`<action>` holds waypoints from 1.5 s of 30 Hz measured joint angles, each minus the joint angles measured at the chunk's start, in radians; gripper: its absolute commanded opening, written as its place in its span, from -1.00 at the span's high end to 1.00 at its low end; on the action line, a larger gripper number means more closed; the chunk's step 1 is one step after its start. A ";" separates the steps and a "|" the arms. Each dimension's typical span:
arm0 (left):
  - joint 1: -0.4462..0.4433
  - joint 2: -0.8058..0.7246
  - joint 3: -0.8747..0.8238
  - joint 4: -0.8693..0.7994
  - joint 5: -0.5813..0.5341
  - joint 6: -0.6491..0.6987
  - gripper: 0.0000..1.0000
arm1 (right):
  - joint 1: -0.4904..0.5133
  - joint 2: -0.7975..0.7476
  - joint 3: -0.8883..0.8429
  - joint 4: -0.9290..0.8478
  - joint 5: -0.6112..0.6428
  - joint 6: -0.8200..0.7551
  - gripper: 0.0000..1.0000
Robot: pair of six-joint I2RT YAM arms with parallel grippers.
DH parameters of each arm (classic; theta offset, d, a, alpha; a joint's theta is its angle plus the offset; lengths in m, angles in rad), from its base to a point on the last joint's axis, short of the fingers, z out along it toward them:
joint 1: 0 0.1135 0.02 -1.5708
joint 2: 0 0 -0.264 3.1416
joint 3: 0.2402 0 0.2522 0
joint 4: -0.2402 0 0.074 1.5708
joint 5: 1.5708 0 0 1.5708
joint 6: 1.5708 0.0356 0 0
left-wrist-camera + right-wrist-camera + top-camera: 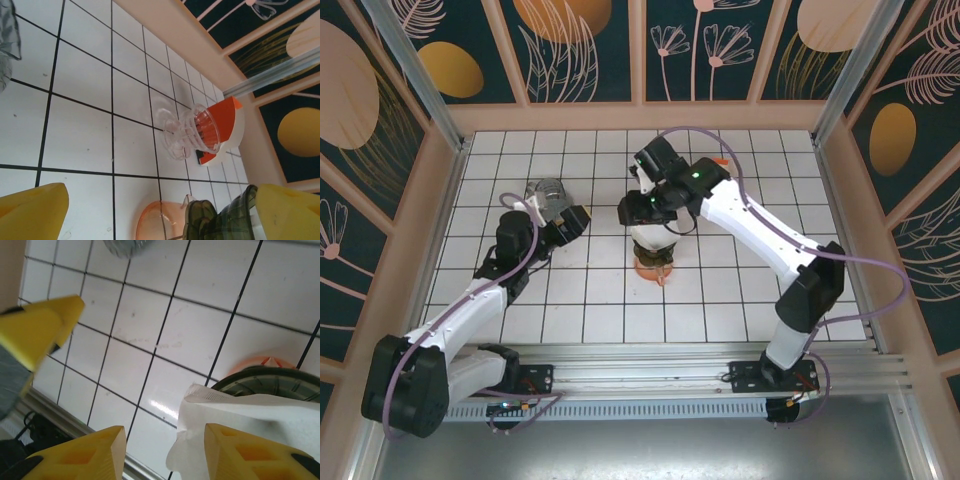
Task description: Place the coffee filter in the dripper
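Paper filter (250, 415) is resting at the dripper (270, 379) rim, appearing light, limp and crease-prone, best pinched at its free edge; right gripper (165, 435) and left gripper (160, 195) jaws are standing apart.

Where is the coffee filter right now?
The coffee filter is mid-table in the top view, atop the dripper beneath the right pincer; the right wrist view shows it against the dripper's dark rim.
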 measured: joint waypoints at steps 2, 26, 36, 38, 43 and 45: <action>-0.046 0.000 0.029 -0.023 -0.019 0.022 -0.94 | -0.002 -0.044 -0.017 0.033 0.025 0.000 0.00; -0.266 0.154 0.253 -0.240 -0.106 0.183 -0.86 | -0.256 -0.477 -0.761 0.517 -0.059 0.057 -0.14; -0.267 0.179 0.252 -0.241 -0.106 0.183 -0.84 | -0.256 -0.477 -0.806 0.591 -0.088 0.060 -0.11; -0.269 0.187 0.250 -0.240 -0.105 0.183 -0.84 | -0.256 -0.477 -0.825 0.599 -0.091 0.066 -0.11; -0.269 0.199 0.229 -0.217 -0.105 0.180 -0.82 | -0.256 -0.477 -0.850 0.603 -0.092 0.077 -0.10; -0.269 0.206 0.225 -0.211 -0.104 0.179 -0.81 | -0.256 -0.477 -0.851 0.607 -0.092 0.079 -0.10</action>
